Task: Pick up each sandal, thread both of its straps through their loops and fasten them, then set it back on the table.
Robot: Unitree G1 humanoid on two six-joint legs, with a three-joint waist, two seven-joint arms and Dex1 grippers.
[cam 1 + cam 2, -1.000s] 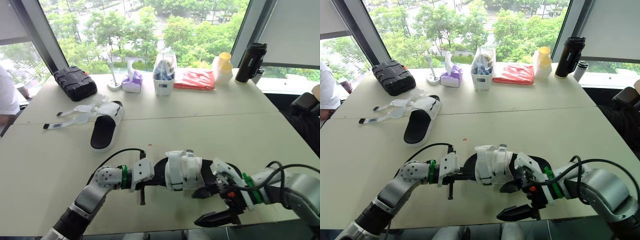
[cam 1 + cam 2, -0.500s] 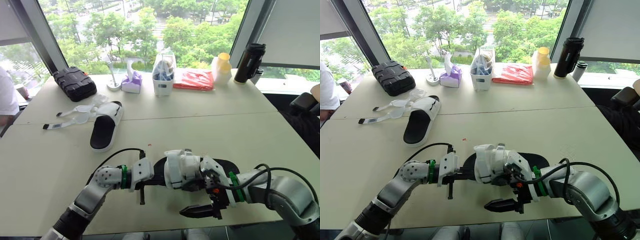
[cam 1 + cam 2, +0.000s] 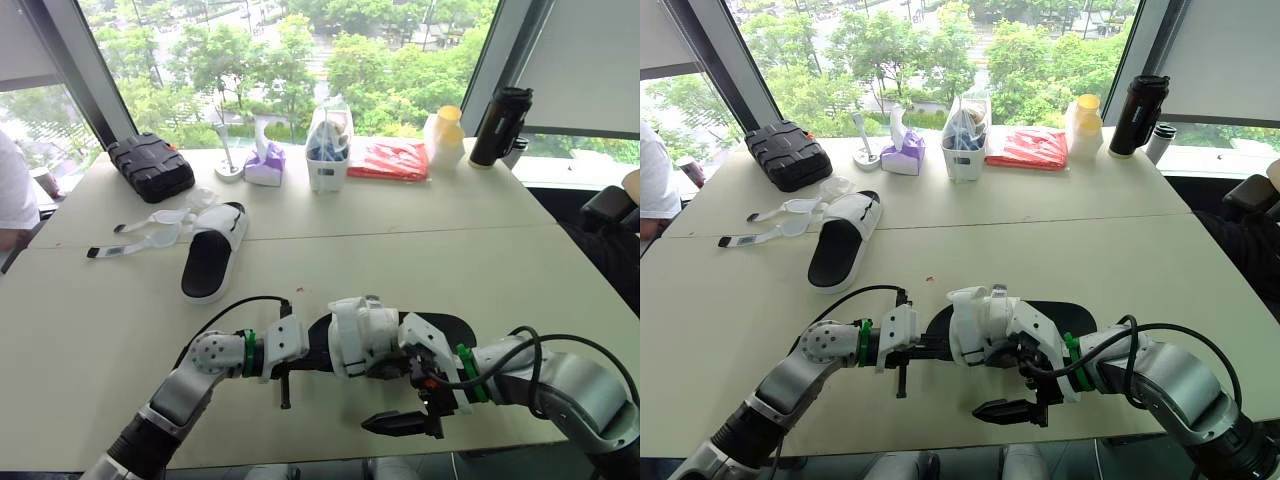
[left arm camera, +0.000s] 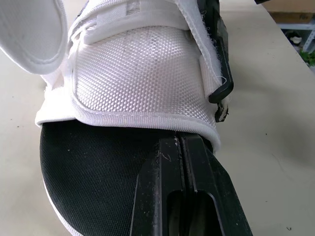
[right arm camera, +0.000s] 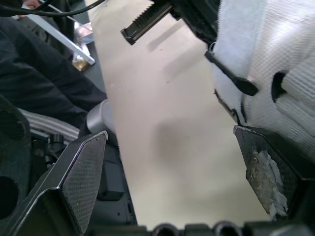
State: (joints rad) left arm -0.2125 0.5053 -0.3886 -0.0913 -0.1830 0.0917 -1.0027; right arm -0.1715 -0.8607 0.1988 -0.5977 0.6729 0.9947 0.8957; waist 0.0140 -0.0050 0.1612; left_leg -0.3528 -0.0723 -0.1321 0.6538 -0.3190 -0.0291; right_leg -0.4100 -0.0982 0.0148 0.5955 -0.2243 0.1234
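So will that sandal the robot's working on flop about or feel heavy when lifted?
The sandal probably keeps its shape: its black sole lies flat and unbent. Its white strap curls loosely, so it would likely flop. The padded mesh suggests it's light, though that's a guess.

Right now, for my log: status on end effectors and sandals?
Left end effector shut, tips on near sandal insole. Right end effector open beside it. Far sandal on table, loose straps beside it.

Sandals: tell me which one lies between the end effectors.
The near sandal, between the left end effector and the right end effector; the other sandal lies farther away, beside the loose straps.
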